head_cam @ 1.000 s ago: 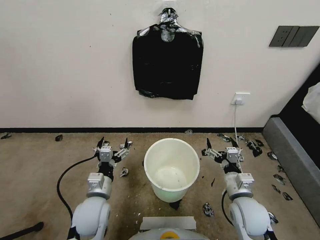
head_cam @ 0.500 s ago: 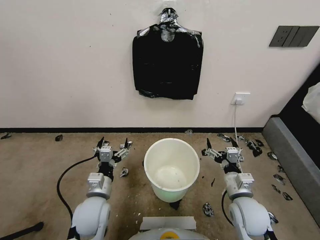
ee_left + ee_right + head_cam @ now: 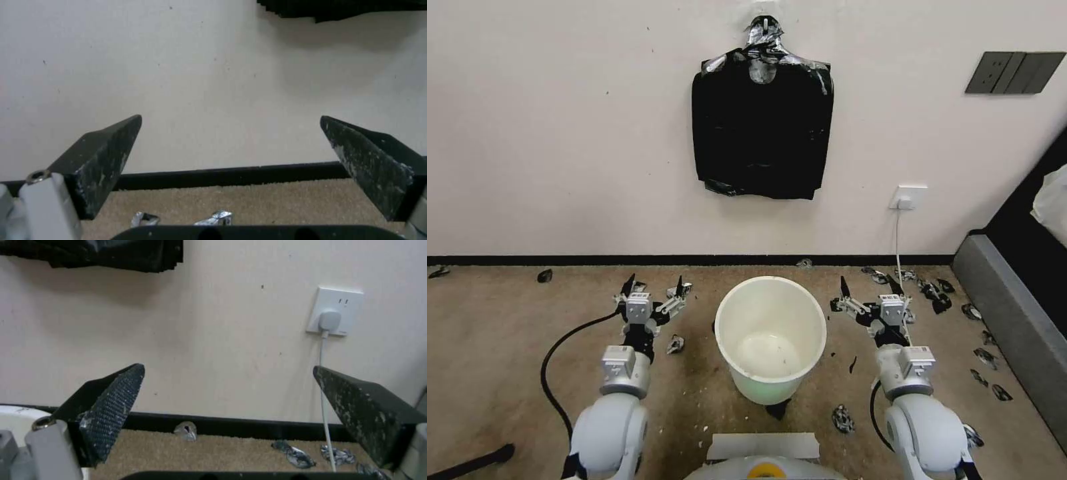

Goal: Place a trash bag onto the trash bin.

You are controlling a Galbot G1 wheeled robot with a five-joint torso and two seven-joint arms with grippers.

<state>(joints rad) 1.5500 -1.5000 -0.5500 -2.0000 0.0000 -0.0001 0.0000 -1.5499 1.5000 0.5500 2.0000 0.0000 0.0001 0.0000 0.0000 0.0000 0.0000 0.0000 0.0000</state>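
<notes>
Nothing has moved since the earlier frames: both arms and every object sit exactly where they were. I have the round cream-white plastic trash bin (image 3: 770,337) standing open and unlined at lower centre of the head view, on tan carpet. My left gripper (image 3: 653,288) hovers just left of the bin, and my right gripper (image 3: 868,287) just right of it. Both have their dark fingers spread wide and hold nothing; each wrist view looks out between the spread fingers at the pale wall.

A thick squarish bundle of black plastic bags (image 3: 762,123) hangs from a hook at upper centre, high on the wall and well apart from both grippers. Small black plastic scraps (image 3: 930,289) litter the carpet at right.

I judge the task is at its very start, with no single trash bag pulled free yet. Next I would need to raise an arm to the bundle's lower edge and pinch just one thin layer.
</notes>
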